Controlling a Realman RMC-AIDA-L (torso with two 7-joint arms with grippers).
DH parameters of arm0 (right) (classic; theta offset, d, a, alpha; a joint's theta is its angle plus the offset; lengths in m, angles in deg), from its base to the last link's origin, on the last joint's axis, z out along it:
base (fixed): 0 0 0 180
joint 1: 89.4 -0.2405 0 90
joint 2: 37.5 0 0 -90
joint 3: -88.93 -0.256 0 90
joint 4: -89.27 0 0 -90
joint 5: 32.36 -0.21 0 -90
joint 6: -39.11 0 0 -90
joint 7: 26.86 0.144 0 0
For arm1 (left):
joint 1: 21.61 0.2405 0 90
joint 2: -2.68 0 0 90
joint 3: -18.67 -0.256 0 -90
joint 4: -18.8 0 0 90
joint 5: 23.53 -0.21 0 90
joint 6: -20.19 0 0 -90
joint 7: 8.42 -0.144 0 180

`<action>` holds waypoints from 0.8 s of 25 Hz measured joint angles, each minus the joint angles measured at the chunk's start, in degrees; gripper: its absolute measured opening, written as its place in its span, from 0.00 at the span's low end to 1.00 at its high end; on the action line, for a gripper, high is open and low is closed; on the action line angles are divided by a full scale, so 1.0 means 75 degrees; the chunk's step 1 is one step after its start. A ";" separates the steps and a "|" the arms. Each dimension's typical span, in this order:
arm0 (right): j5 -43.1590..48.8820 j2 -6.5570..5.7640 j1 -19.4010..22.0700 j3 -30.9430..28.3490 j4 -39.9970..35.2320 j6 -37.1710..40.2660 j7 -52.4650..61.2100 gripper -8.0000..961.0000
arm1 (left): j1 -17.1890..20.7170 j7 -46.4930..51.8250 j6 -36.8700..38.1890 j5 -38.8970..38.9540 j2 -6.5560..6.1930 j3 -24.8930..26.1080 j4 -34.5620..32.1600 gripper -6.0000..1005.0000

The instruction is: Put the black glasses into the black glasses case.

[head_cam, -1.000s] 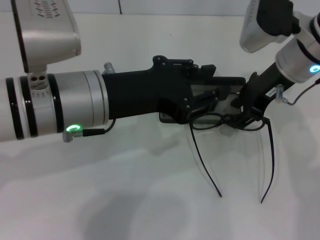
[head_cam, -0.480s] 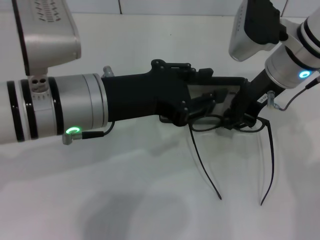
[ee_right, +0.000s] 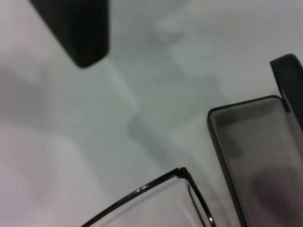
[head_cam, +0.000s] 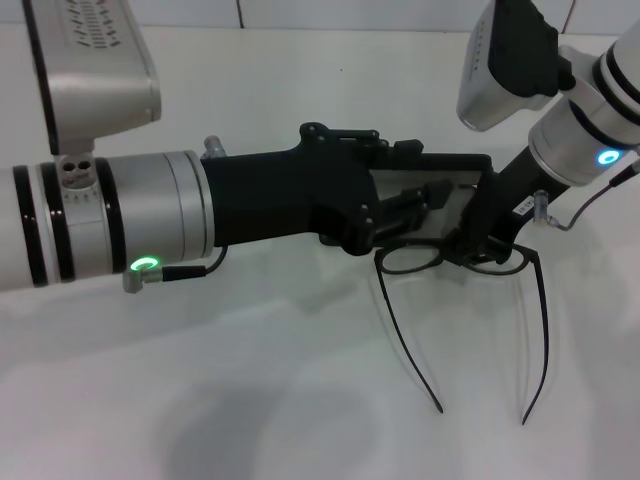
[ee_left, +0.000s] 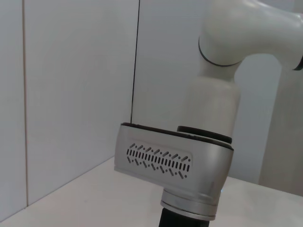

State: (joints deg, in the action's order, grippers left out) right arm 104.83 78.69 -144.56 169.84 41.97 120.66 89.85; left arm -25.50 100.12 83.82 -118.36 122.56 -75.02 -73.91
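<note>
The black glasses [head_cam: 410, 258] lie just in front of the open black glasses case [head_cam: 455, 192], lenses facing the case and the long temple arms pointing back toward me. My right gripper [head_cam: 472, 245] comes down from the upper right and is closing on the frame near the bridge. My left gripper [head_cam: 400, 205] reaches in from the left and sits at the case's left end, covering part of it. In the right wrist view the glasses' thin rim [ee_right: 142, 189] shows beside the case's grey-lined tray [ee_right: 255, 151].
The white table [head_cam: 250, 380] spreads around the case. My bulky left forearm [head_cam: 110, 215] crosses the left half of the head view. A dark blurred block [ee_right: 80, 28] sits at the edge of the right wrist view. The left wrist view shows only an arm and wall.
My right gripper has shifted a little left and nudged the glasses toward me; the frame and temple tips now sit lower in the head view. The left arm has barely moved.
</note>
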 joint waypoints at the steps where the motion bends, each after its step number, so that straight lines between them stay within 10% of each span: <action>1: -0.0010 0.0000 0.0012 0.0005 -0.0006 0.0003 0.0000 0.21 | 0.0003 0.0000 0.0000 0.0000 0.0000 0.0000 0.0000 0.37; 9: -0.0096 -0.0001 0.0387 0.0039 -0.0425 0.0117 -0.0008 0.11 | 0.0023 0.0000 0.0000 0.0000 0.0000 0.0001 0.0019 0.36; 20: -0.0880 -0.0054 0.2683 -0.0135 -0.3374 0.0775 0.0031 0.07 | 0.0020 -0.0283 0.0097 0.0439 -0.0005 0.0048 0.0116 0.35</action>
State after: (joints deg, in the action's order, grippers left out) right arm 98.23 78.28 -124.44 168.84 16.67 126.47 90.08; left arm -25.35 97.99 84.54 -115.07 122.52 -74.66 -73.04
